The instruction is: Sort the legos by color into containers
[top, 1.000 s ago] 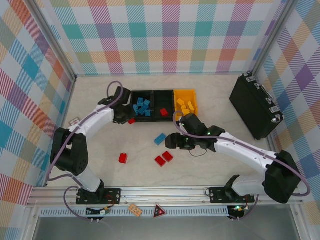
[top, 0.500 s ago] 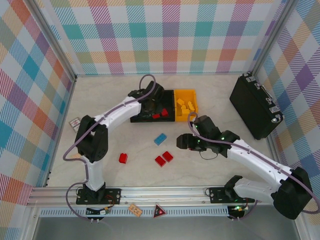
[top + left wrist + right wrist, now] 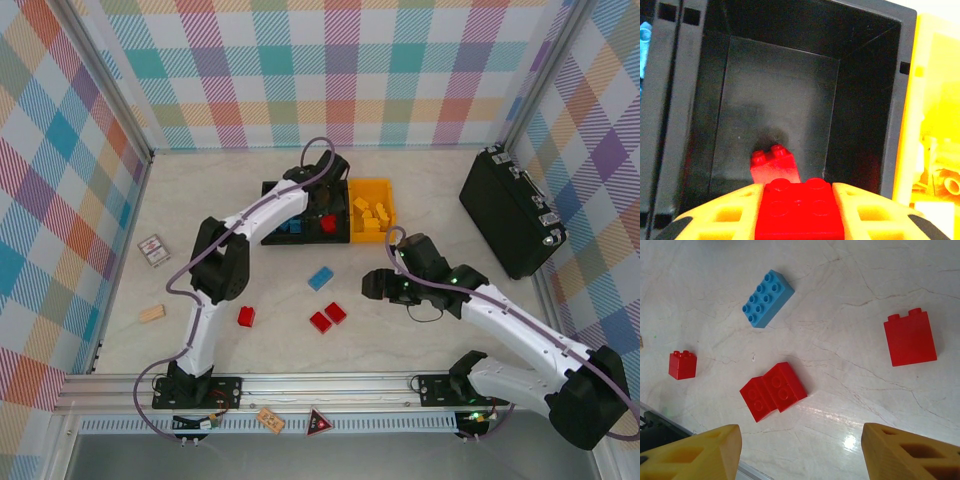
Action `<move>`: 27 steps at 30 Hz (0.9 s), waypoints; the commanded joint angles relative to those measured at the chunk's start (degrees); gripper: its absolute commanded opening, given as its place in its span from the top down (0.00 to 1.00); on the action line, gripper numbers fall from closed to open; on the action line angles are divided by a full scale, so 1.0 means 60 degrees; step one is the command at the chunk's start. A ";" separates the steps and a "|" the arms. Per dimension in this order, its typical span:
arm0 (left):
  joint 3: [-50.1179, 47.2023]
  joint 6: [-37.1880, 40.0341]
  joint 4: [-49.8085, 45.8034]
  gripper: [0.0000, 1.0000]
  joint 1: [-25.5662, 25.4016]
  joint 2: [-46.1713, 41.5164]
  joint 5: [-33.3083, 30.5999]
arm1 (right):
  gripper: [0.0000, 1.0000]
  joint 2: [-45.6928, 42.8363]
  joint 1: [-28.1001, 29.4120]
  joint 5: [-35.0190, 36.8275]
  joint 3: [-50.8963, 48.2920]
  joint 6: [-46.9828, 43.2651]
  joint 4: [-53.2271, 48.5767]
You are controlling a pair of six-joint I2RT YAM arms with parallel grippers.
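The left claw (image 3: pixel 799 222) pinches a red lego (image 3: pixel 798 200) just over the middle black bin (image 3: pixel 865 100). A second red lego (image 3: pixel 774 162) lies on the floor of this bin. The yellow bin (image 3: pixel 935 100) stands beside it. The right claw (image 3: pixel 802 450) is spread wide above the table (image 3: pixel 865 280), over a blue lego (image 3: pixel 767 299) and some loose red legos (image 3: pixel 772 391).

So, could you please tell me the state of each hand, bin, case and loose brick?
left hand: shut on held red brick, over middle black bin
right hand: open, empty
middle black bin: loose red brick lying inside
left black bin: holds blue bricks
yellow bin: holds yellow bricks
black case: closed
blue brick: loose on table, studs up
red pair: loose on table, touching
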 commanded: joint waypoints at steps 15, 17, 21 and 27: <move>0.1109 0.0070 -0.0444 0.74 -0.0053 0.0962 0.0226 | 0.35 -0.0203 -0.0167 -0.0196 -0.0295 -0.0138 -0.0018; 0.1100 0.0065 -0.0428 0.73 -0.0055 0.0957 0.0265 | 0.35 -0.0206 -0.0182 -0.0196 -0.0275 -0.0144 -0.0018; 0.1119 0.0057 -0.0400 0.61 -0.0059 0.0935 0.0342 | 0.35 -0.0157 -0.0182 -0.0253 -0.0281 -0.0129 0.0037; 0.1099 0.0059 -0.0341 0.52 -0.0124 0.0689 0.0404 | 0.35 -0.0118 -0.0174 -0.0328 -0.0268 -0.0078 0.0096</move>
